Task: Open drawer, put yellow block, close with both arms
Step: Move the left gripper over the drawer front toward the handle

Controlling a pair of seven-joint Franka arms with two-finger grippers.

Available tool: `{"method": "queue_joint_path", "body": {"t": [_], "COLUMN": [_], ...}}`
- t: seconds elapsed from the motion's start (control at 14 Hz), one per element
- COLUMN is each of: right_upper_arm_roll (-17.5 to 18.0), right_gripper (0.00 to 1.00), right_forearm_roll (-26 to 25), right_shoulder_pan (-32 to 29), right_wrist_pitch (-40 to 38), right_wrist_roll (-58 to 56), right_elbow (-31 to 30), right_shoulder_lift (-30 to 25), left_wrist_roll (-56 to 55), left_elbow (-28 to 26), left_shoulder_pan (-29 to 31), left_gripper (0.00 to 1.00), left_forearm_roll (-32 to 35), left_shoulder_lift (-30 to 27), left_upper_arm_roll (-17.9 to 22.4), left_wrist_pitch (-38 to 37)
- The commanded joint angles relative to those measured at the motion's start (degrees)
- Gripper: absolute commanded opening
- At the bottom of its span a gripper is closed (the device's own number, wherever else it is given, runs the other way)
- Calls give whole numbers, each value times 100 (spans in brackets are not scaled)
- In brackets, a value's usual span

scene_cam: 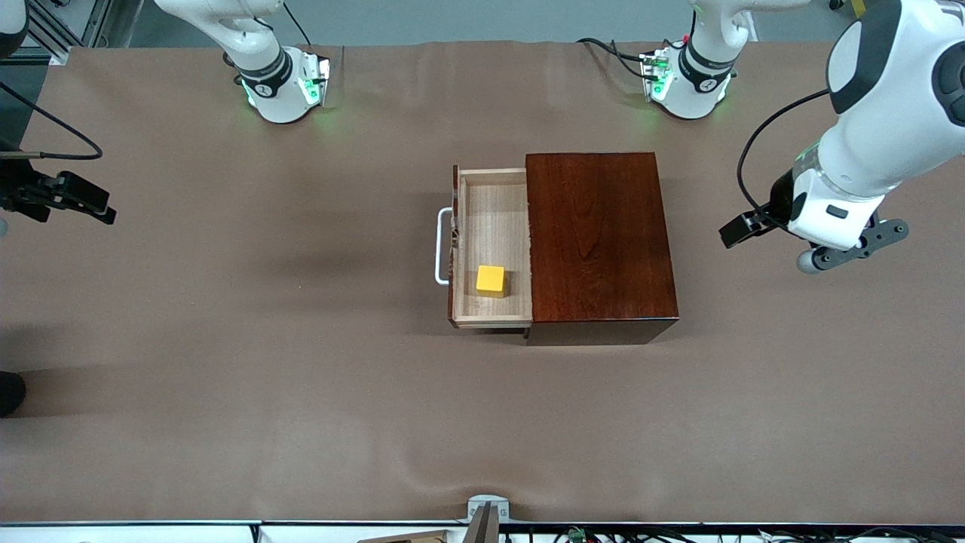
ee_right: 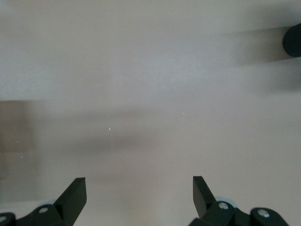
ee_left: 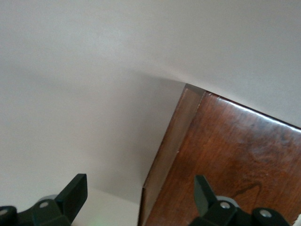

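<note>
- A robotics lab bench; two white arm bases (scene_cam: 283,83) lit green stand along the top of the frame
- A brown sheet (scene_cam: 226,339) covers the whole table; black cables (scene_cam: 45,136) trail at upper left
- Metal framing (scene_cam: 83,23) in the top left corner

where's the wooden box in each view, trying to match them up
front view: box mid-table, drawer pulled out toward the right arm's end, yellow block in it.
left wrist view: box corner and top between the open fingers of the left gripper.
right wrist view: not in it; only table and a black round object past the open right gripper.
shared landmark: the brown table cover.
</note>
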Motion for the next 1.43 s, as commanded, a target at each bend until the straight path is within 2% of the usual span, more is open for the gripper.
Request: {"method": "queue_joint_path", "body": {"t": [0.0,0.21,0.5,0.71,1.36], "right_upper_arm_roll": [106,106,106,106,106], "right_gripper": [100,100,100,100,100], "right_forearm_roll": [-51,-16,-16,-7,-7], "right_shoulder_pan": [-86,-95,-86,-86,-86], "right_wrist_pitch": [-1,-45,-36,-1,-10], "right_wrist_roll": [109,109,109,100,83], "right_elbow": [-137,-67,-49,-49,-49], "right_shoulder_lift": [-160,-159,-159,-159,-159], "left_wrist_roll": [-605,-1554,-2565,-3846,-6721], "left_elbow": [400,708,752,778,2078], "left_shoulder_pan": [-343,-695,-1318,-1662,-2585], "left_gripper": [100,100,100,100,100], "left_forearm_roll": [-43,1,10,10,141], "left_shoulder_lift": [318,520,626,766,2066], "left_upper_arm_roll": [5,5,14,14,76], "left_wrist_pitch": [-40,-40,-40,-40,-14]}}
